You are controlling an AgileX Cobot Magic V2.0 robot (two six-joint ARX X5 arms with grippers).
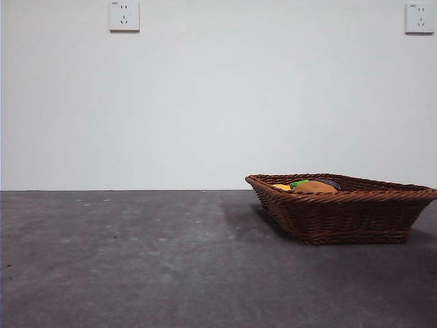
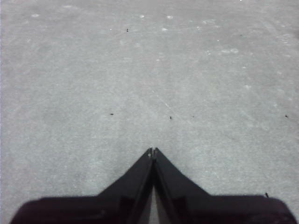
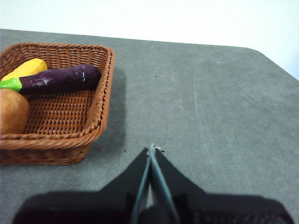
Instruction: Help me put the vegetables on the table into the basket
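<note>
The brown wicker basket stands on the table at the right in the front view. Inside it lie the yellow corn cob, the dark purple eggplant with its green stem, and the orange-brown potato. Over the rim in the front view only the tops show: corn, potato, eggplant. My right gripper is shut and empty, hanging over bare table beside the basket. My left gripper is shut and empty above bare grey surface. Neither arm shows in the front view.
A white wall rises behind the table with two sockets high up. In the right wrist view the table's far edge and rounded corner lie beyond the basket.
</note>
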